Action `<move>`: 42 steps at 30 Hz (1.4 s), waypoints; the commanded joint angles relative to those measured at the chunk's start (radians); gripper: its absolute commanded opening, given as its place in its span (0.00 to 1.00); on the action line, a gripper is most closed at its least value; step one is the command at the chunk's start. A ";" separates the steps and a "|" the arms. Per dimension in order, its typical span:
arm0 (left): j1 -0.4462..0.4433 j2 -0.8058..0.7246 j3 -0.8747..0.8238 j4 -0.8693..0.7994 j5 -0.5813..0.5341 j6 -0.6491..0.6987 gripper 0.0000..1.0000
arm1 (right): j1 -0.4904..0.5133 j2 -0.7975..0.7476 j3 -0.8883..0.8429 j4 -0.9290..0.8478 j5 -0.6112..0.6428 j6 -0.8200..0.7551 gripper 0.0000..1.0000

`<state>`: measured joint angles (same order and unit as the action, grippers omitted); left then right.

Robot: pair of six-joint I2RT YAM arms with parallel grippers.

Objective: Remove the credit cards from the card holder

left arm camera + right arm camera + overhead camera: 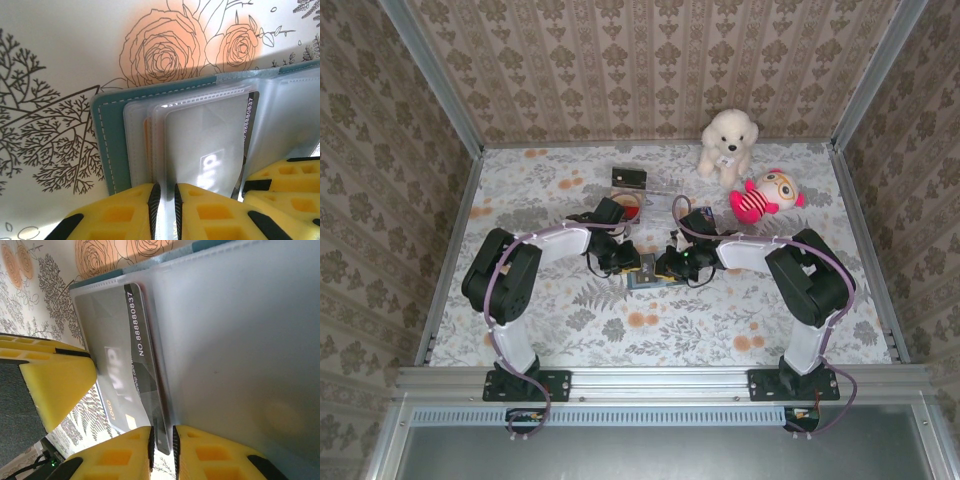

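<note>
Left arm point(535, 255) and right arm point(770, 255) fold inward, wrists almost meeting; left jaws pinch a clear plastic sleeve point(200, 130), right jaws straddle a dark card point(140, 330).

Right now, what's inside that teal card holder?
The card holder is full of clear sleeves; one holds a dark numbered card. An orange edge peeks behind. The frosted plastic hides the rest.

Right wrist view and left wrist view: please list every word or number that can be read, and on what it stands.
"NO.888880837": white, along the edge of the dark card in a clear sleeve of the teal card holder.
"VIP": large pale letters on the same card, hazy.
Small line beside it and an orange mark below: too blurred to read.
</note>
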<state>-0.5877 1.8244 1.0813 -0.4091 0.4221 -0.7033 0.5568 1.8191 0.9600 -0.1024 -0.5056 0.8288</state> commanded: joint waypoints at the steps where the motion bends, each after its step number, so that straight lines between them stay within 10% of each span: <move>1: -0.007 0.028 -0.021 -0.054 -0.013 -0.018 0.21 | 0.015 0.028 0.008 -0.040 -0.017 0.003 0.19; 42: 0.026 0.023 -0.044 -0.048 -0.013 0.005 0.24 | -0.026 -0.042 -0.047 -0.074 0.010 -0.078 0.05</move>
<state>-0.5701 1.8118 1.0439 -0.3721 0.4374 -0.7246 0.5407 1.8069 0.9310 -0.1097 -0.5282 0.7826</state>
